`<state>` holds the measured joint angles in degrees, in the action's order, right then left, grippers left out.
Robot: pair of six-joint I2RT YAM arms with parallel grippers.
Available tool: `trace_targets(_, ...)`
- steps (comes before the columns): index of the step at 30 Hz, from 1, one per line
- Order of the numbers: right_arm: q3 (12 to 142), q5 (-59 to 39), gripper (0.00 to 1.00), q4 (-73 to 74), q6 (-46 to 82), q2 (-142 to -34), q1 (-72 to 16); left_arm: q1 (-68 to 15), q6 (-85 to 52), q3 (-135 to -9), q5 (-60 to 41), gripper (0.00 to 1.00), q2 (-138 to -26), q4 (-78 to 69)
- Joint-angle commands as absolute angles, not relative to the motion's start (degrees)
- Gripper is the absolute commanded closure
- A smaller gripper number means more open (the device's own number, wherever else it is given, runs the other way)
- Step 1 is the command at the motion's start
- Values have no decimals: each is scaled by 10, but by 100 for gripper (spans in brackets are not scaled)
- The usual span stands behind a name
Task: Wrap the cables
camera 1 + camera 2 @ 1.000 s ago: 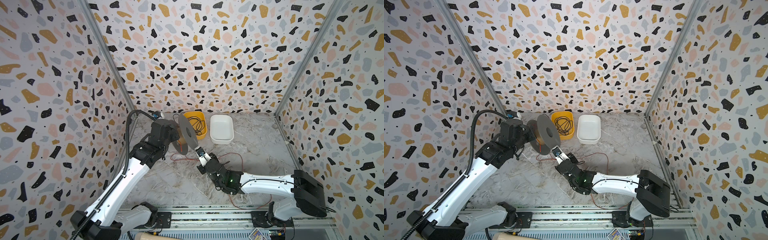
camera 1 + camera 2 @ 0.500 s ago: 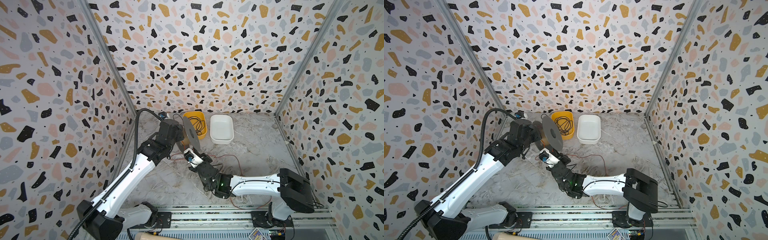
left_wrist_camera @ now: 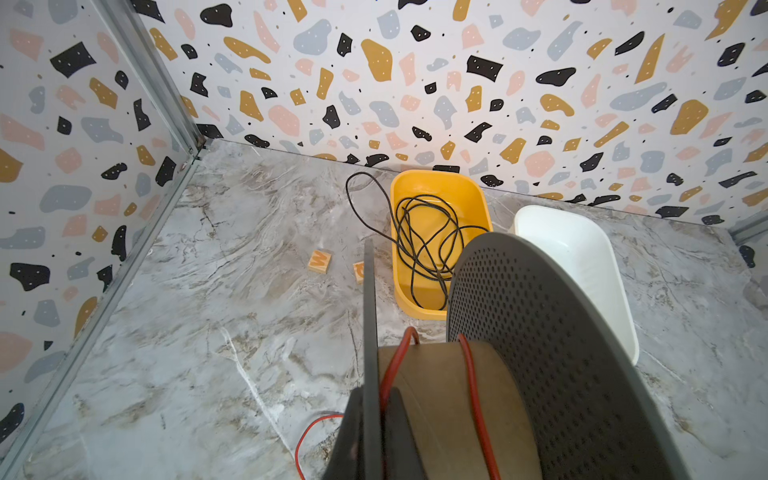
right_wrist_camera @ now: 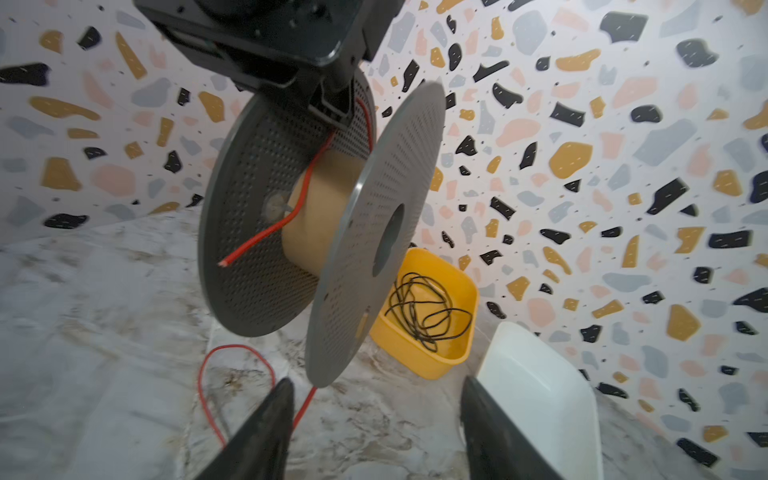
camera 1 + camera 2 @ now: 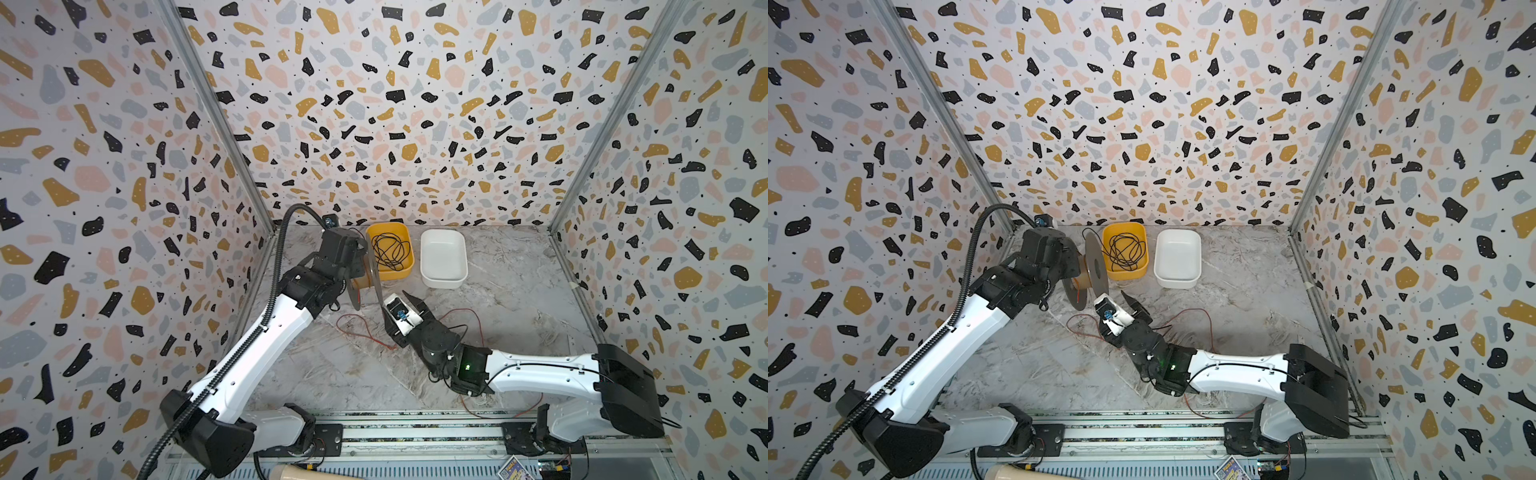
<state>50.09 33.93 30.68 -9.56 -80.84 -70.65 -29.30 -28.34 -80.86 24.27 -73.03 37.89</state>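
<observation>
Right pincer [image 4: 376, 380] spread, empty, close by spool [image 4: 324, 216]; wire [image 4: 200, 386] loops on counter [image 4: 104, 332] lower left, just beside its finger [image 4: 266, 428]. Left pincer [image 3: 374, 411] pinches spool flange.

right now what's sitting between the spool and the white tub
The yellow tub, with a tangle of black wire in it, lies between the spool and the white tub. Both top views show this.

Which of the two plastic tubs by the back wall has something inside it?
The yellow rectangular plastic tub: a tangled thin black wire lies in it, while the white rectangular plastic tub beside it holds nothing.
</observation>
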Motion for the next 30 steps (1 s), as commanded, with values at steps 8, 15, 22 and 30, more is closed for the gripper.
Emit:
trace_targets(8, 487, 51, 27, 59, 178, -684, -580, -290, -248, -901, 204, 100, -712, 363)
trace_targets(15, 425, -13, 28, 77, 369, -651, -577, -289, -243, -896, 205, 100, -703, 347)
trace_targets(22, 338, -8, 24, 210, 501, -683, -574, -289, -242, -892, 197, 100, -683, 328)
trace_targets(30, 316, -50, 20, 365, 602, -751, -531, -289, -235, -878, 175, 100, -669, 322)
